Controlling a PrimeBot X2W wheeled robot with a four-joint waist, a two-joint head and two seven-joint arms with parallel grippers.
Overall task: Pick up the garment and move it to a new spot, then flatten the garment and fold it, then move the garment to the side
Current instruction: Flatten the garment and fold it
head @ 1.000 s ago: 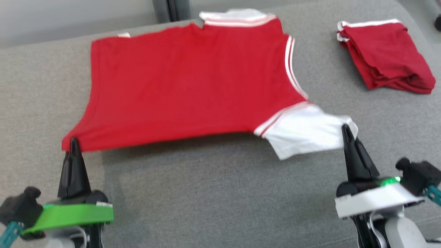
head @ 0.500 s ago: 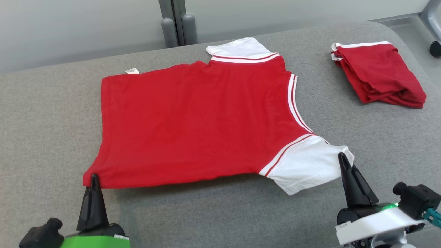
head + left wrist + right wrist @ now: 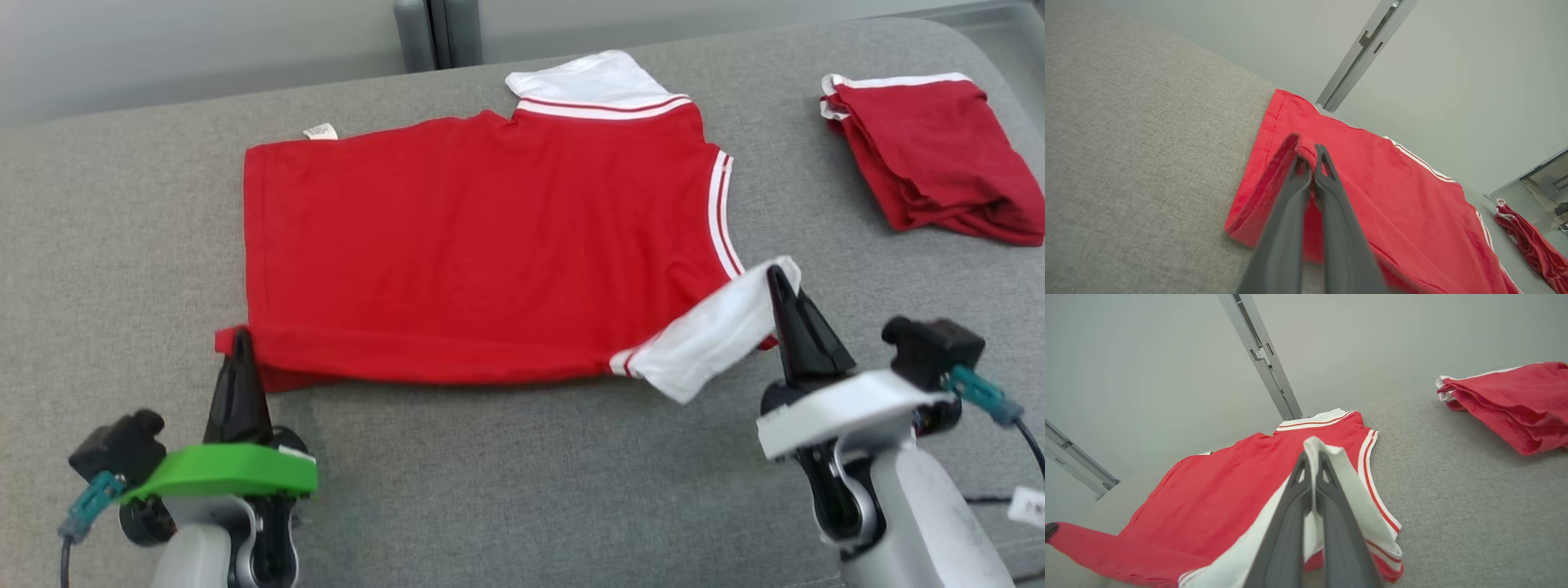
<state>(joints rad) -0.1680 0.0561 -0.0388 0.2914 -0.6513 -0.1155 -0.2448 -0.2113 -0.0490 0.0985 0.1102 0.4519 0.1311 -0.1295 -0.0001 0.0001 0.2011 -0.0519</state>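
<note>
- The garment (image 3: 482, 245) lies spread across the middle of the head view on the grey cushion (image 3: 522, 490), far edge flat.
- Left gripper (image 3: 240, 336), lower left: fingers pinched together on the red hem corner (image 3: 1306, 149), which curls up off the cushion.
- Right gripper (image 3: 771, 273), centre right: clamped on the lifted white sleeve (image 3: 710, 335).
- Holding both near corners likely lets that edge fold over evenly.
- A folded red piece (image 3: 931, 155) sits upper right, well apart.

garment (image 3: 490, 245) | red tee, white sleeves | spread flat on grey cushion (image 3: 506, 490) | near corner and sleeve lifted
</note>
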